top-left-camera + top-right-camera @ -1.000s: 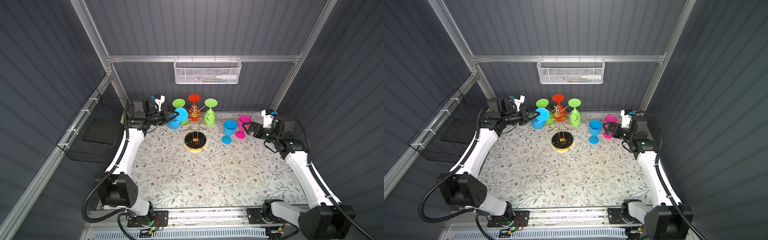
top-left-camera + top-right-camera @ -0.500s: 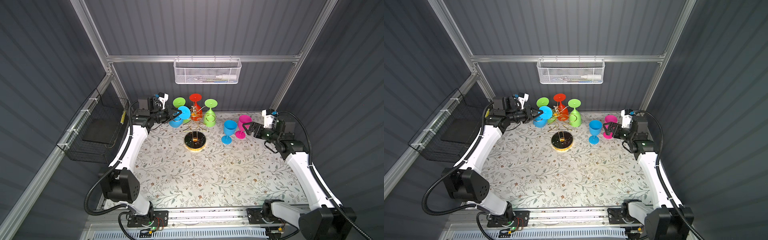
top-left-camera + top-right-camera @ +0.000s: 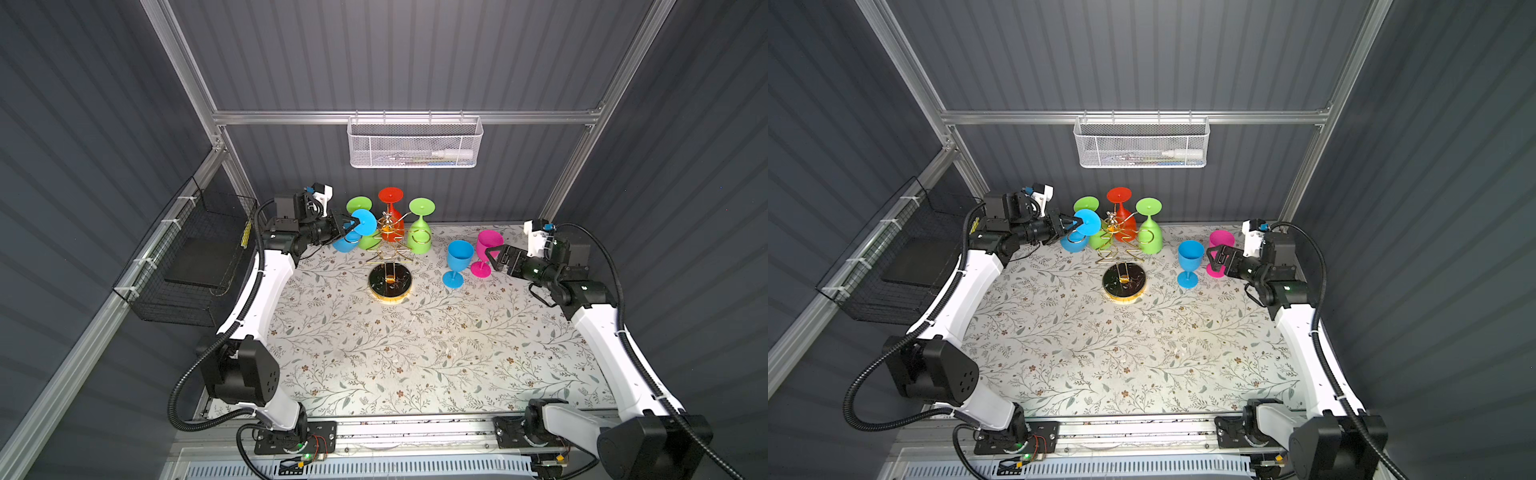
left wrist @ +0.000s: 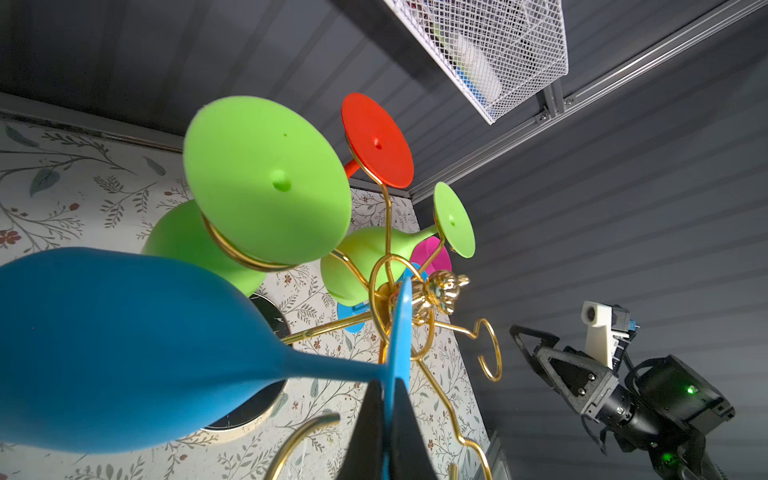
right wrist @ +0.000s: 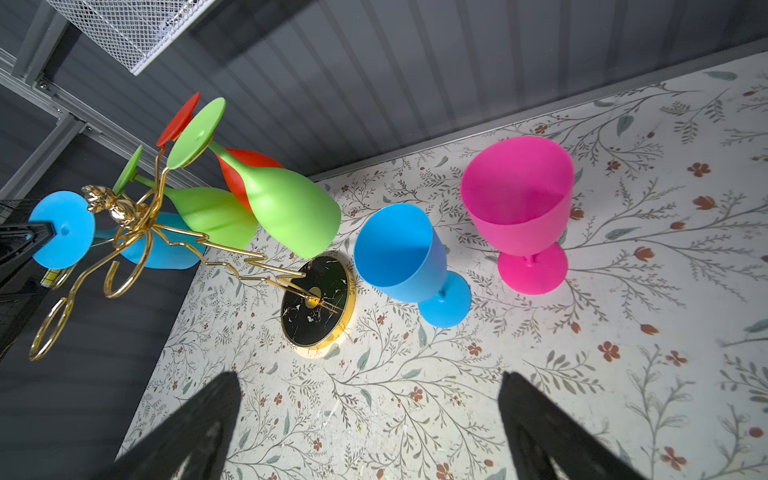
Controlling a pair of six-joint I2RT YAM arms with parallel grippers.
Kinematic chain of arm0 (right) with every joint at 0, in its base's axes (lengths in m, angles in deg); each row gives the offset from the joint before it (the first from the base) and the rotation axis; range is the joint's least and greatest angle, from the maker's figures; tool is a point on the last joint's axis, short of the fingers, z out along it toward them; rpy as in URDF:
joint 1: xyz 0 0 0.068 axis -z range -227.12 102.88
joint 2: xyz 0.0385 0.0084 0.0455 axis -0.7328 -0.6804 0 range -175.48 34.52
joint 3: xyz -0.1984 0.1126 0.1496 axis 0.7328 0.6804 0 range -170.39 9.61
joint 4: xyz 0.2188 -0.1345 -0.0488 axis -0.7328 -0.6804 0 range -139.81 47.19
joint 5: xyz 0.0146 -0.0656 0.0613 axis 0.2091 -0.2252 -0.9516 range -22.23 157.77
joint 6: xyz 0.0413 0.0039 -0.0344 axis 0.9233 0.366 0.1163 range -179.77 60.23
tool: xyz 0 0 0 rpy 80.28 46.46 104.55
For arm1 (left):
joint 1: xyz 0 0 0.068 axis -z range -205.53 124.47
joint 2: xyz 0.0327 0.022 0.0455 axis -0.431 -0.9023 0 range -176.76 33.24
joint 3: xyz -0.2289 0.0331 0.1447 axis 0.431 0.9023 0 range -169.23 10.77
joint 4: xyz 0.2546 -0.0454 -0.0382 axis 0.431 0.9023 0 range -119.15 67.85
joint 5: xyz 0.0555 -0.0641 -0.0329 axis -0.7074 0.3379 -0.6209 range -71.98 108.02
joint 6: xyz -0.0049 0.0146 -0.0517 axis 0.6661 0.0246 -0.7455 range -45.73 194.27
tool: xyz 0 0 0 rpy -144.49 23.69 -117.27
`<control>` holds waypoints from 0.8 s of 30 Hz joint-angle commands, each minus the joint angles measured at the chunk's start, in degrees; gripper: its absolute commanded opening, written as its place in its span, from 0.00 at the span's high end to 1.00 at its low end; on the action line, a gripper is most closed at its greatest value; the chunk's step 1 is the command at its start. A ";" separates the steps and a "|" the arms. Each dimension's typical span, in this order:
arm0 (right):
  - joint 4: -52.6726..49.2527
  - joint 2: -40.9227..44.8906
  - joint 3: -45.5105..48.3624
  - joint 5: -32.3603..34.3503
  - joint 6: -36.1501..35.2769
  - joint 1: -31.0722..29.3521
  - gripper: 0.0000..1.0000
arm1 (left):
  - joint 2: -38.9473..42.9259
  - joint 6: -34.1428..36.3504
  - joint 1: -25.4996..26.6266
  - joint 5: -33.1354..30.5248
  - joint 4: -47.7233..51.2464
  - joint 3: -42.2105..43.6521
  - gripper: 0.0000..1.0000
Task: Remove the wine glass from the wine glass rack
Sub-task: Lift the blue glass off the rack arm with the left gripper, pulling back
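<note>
The left gripper point(image 3: 348, 225) pinches the blue wine glass point(image 4: 124, 345) by its foot, right at the wine glass rack point(image 3: 390, 286) and not yet clear of it, I think; the right gripper point(image 3: 493, 261) gapes empty.

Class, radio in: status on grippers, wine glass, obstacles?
Left gripper shut on inverted blue glass, at foot. Right gripper open, empty. Close beside: rack, nearer green glass.
</note>
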 commanded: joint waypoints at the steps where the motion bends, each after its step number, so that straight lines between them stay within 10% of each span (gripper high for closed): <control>1: -0.58 1.42 0.62 0.56 -1.05 0.09 0.02 | 1.03 0.87 -0.90 -0.54 -0.64 -1.75 1.00; 24: -1.02 1.42 0.23 0.63 -1.65 0.16 0.01 | 8.48 5.08 -6.26 -2.78 5.95 -0.11 1.00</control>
